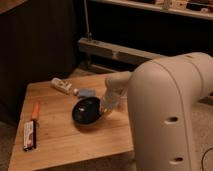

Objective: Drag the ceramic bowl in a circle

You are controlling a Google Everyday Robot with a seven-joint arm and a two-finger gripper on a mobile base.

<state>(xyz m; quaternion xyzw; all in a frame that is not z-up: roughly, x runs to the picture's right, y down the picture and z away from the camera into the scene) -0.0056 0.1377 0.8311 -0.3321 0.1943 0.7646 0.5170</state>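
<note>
The ceramic bowl point(86, 112) is a round, shallow, glossy black bowl sitting near the middle of the small wooden table point(60, 147). My gripper point(106, 108) reaches down at the bowl's right rim, touching it. The large white arm fills the right side of the view and hides the table's right part.
A small grey-blue lump point(86, 93) lies just behind the bowl. A white bottle point(63, 86) lies on its side at the back of the table. An orange-handled tool point(35, 110) and a flat black-and-white packet point(30, 135) lie at the left. Dark shelving stands behind.
</note>
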